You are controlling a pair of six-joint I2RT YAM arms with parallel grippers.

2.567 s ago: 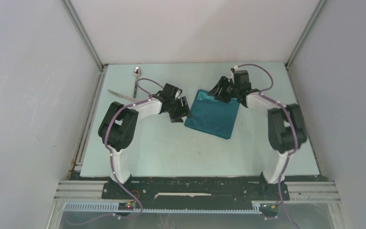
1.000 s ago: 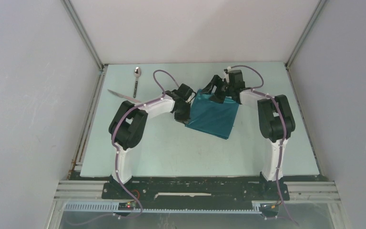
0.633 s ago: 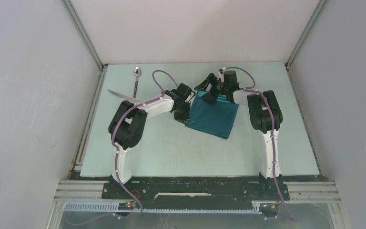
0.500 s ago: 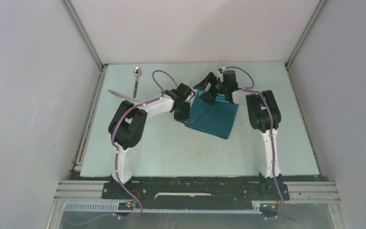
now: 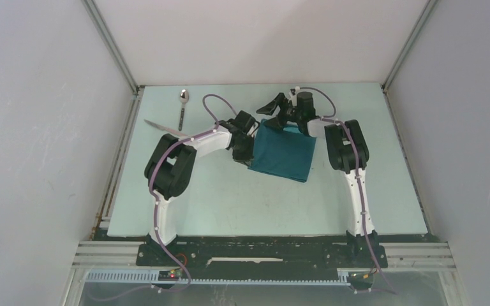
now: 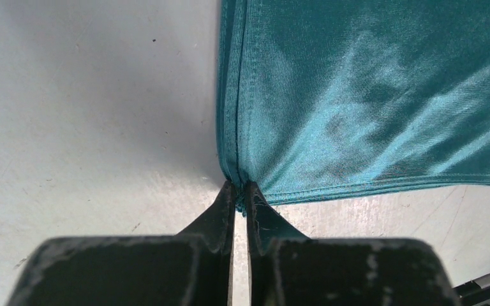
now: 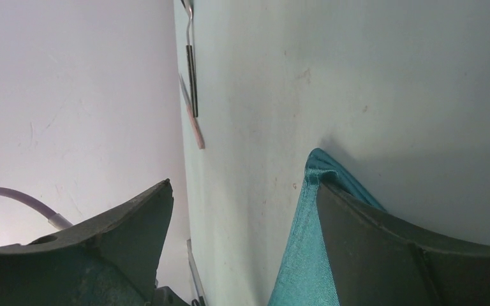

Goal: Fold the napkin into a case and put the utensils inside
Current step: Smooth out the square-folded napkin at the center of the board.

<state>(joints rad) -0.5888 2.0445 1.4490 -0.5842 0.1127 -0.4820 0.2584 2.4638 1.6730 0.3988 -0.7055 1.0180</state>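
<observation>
The teal napkin (image 5: 284, 150) lies flat mid-table as a folded square. My left gripper (image 5: 248, 157) is shut on its near-left corner; the left wrist view shows both fingertips (image 6: 226, 199) pinching the layered hem of the napkin (image 6: 370, 102). My right gripper (image 5: 274, 115) stands open at the far-left corner. In its wrist view one finger (image 7: 389, 248) rests against the raised napkin corner (image 7: 316, 167), and the other finger (image 7: 121, 233) is well apart over bare table. The spoon (image 5: 183, 105) and knife (image 5: 161, 127) lie at the far left, also seen as spoon handle (image 7: 192, 64) and knife (image 7: 191, 124).
Pale table (image 5: 230, 197) is walled on the left, back and right by grey panels with metal rails (image 5: 111, 44). The left wall stands close behind the utensils. Both arm bases sit on the black rail at the near edge (image 5: 255, 252).
My right gripper has slid left along the napkin's far edge to its far-left corner and spread wider. The left gripper has closed and stayed on the near-left corner.
</observation>
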